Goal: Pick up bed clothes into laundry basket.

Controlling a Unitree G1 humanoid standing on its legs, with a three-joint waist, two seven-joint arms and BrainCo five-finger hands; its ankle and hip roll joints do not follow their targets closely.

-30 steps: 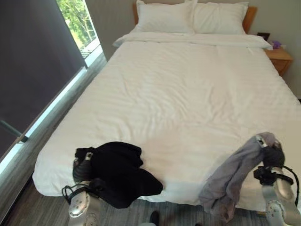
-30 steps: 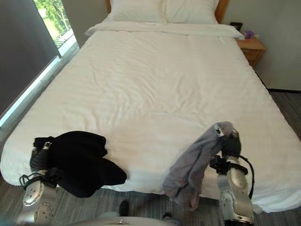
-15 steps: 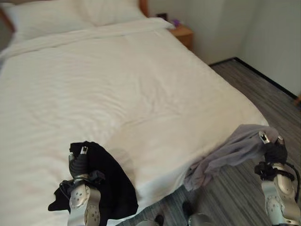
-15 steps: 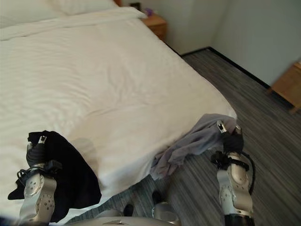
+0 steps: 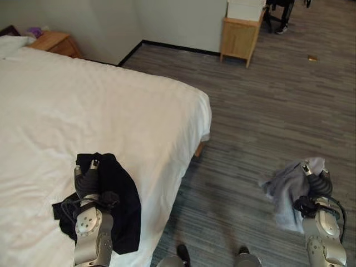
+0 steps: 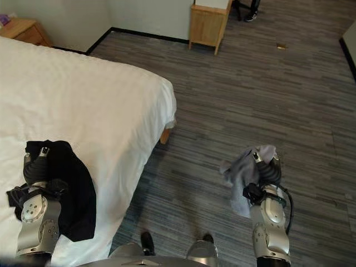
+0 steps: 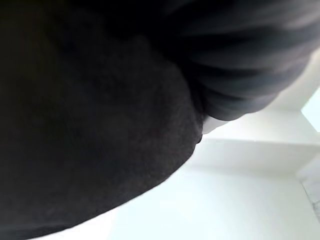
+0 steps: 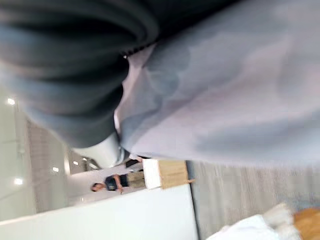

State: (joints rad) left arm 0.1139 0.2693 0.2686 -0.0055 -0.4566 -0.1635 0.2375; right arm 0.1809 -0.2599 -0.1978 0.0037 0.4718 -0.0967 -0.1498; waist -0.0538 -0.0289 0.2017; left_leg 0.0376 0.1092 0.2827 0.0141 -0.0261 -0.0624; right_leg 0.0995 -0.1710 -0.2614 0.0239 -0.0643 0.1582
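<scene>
— How much room is there to move?

— Plenty on the right. The bed (image 5: 83, 105) fills the left side, and its near right corner ends partway across the scene; beyond that edge the grey plank floor (image 5: 267, 111) runs open to the far wall. A small wooden cabinet (image 5: 240, 36) stands against that wall, and a nightstand (image 5: 55, 41) sits at the far left beside the bed.

— Where are the clothes?

— One in each hand. The left hand (image 5: 86, 177) is raised over the bed, near its right edge, with the black garment (image 5: 119, 203) draped over and around it (the cloth hangs down past the wrist onto the white cover). Its fingers are curled round the fabric, their tips visible at its top.

— And the right?

— The right hand (image 5: 318, 181) is out over the open floor, well apart from the bed, fingers curled round the grey garment (image 5: 285, 192), which hangs to its left side, clear of the floor.

— Anyone nearby?

— A person (image 8: 114, 182) stands by a wooden cabinet, seen in the right wrist view.
</scene>
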